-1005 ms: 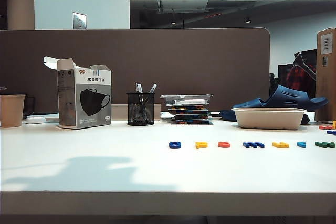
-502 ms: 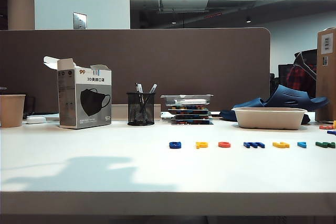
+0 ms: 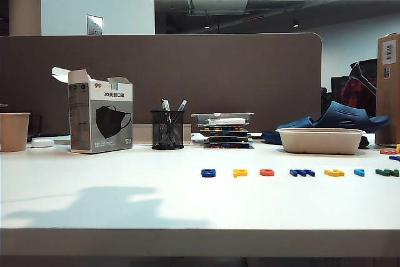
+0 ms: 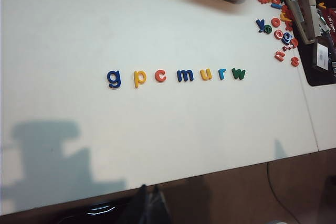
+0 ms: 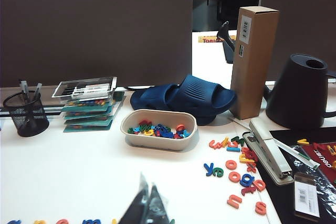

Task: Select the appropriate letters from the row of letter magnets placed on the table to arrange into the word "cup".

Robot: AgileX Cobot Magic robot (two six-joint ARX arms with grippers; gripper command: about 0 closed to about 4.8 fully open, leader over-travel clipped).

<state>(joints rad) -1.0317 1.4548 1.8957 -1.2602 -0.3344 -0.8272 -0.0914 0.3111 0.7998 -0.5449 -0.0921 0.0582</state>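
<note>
White table (image 4: 63, 35), both fingers closed, empty.

Bench (image 3: 94, 198): row of letter magnets (image 4: 176, 75) runs left to right in exterior view, toward the right half, near the front. Order in left wrist view: g, p (image 4: 139, 78), c (image 4: 160, 76), m, u (image 4: 206, 74), r, w. Behind the row, along the partition (image 3: 187, 79): mask box (image 3: 100, 119) at left, pen cup (image 3: 167, 129) right of it, stacked trays (image 3: 223, 130), then bowl (image 3: 320, 140) with loose letters in it. Slipper (image 5: 184, 97) lies behind the bowl. More loose letters (image 5: 236, 174) scattered right of the bowl, beside a stapler (image 5: 270, 151).
</note>
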